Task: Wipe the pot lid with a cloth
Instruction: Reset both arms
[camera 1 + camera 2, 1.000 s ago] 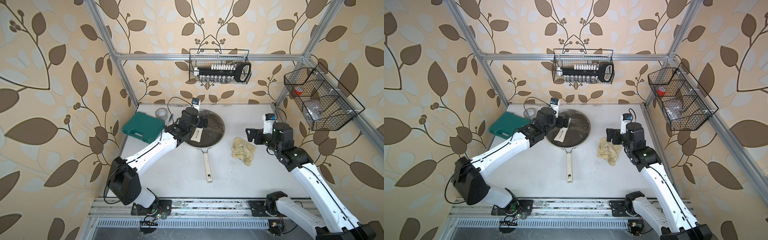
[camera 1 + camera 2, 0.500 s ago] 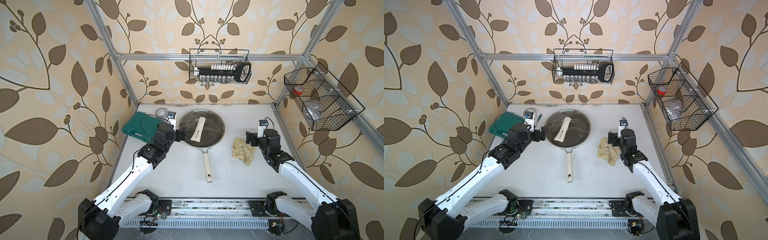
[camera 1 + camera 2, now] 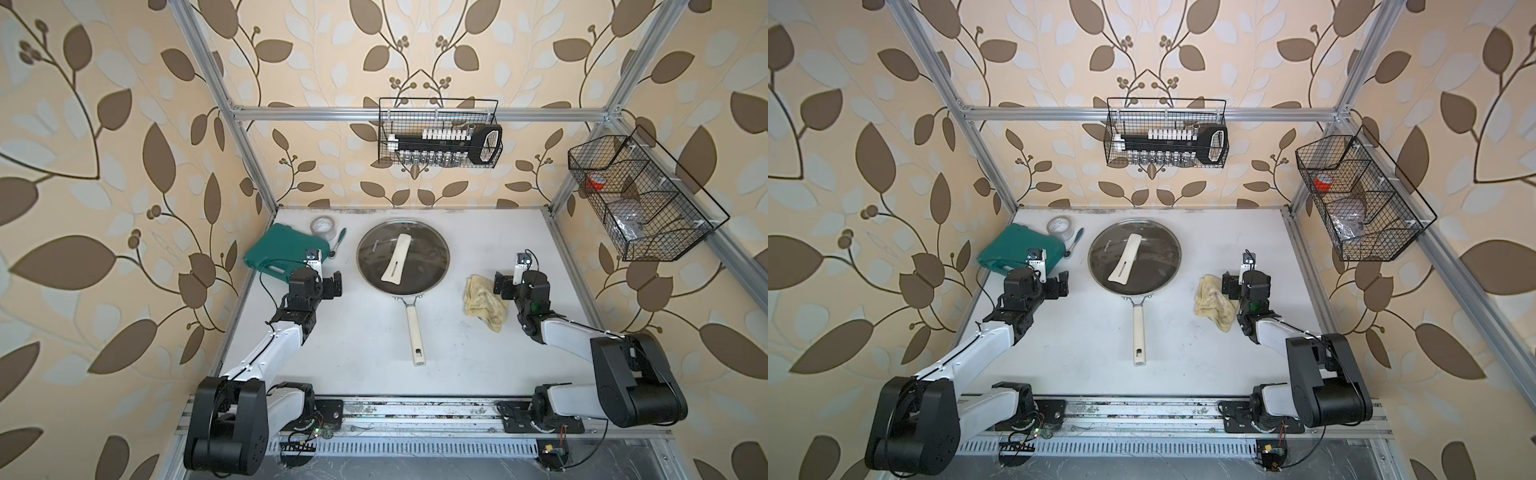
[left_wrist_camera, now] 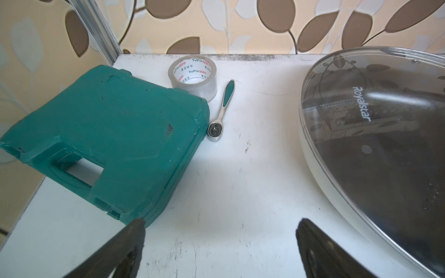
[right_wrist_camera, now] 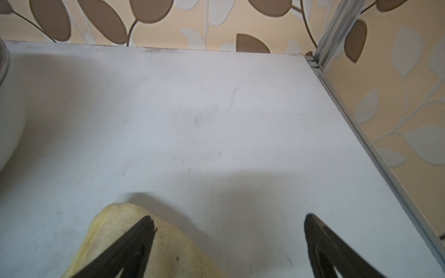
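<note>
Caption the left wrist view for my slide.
Open left pincer above the table, between green tool case and glass pot lid; tape roll and ratchet beyond.

Left wrist view: pot lid [image 4: 385, 144] cut off by the picture's edge, its handle out of frame. Right wrist view: cloth [image 5: 168, 252] partly behind one jaw and cut off at the edge. Both top views: contents of the side wire basket [image 3: 665, 245] too small to identify; frying pan [image 3: 415, 328] body covered by the lid.
</note>
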Available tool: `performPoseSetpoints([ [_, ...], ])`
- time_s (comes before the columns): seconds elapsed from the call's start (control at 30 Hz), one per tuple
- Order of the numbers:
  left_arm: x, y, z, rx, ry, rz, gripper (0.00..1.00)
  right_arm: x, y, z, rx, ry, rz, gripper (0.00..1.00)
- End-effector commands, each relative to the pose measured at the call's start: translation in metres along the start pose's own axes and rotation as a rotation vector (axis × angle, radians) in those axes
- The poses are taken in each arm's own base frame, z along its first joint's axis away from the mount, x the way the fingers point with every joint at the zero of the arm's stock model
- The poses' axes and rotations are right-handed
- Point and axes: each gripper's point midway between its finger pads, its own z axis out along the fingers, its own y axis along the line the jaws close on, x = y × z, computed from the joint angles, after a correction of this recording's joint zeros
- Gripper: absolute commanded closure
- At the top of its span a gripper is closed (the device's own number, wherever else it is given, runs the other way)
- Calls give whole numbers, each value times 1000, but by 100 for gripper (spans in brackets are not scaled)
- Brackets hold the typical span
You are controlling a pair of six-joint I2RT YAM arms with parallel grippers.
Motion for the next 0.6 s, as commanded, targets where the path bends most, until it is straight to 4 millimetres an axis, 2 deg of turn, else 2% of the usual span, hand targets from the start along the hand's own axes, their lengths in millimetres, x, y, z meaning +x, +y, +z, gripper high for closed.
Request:
performPoseSetpoints([
  [0.0, -13, -3, 7, 52, -97, 6, 1, -3, 1, 1, -15, -90, 16, 4],
  [0.1, 3, -7, 14, 81, -94, -9, 1, 5, 6, 5, -37, -90, 3, 4],
  [0.3, 22, -10, 39, 112, -69, -18, 1, 7, 7, 10, -48, -60, 6, 4],
  [0.33, 33, -11, 47, 119, -43, -16, 1, 7, 7, 11, -53, -57, 8, 4],
  [0.43, 36, -1, 53, 69, -4, -50, 1, 7, 7, 12, -67, -49, 16, 4],
  [0.57, 35, -1, 52, 68, -16, -48, 1, 8, 6, 13, -69, -46, 17, 4],
])
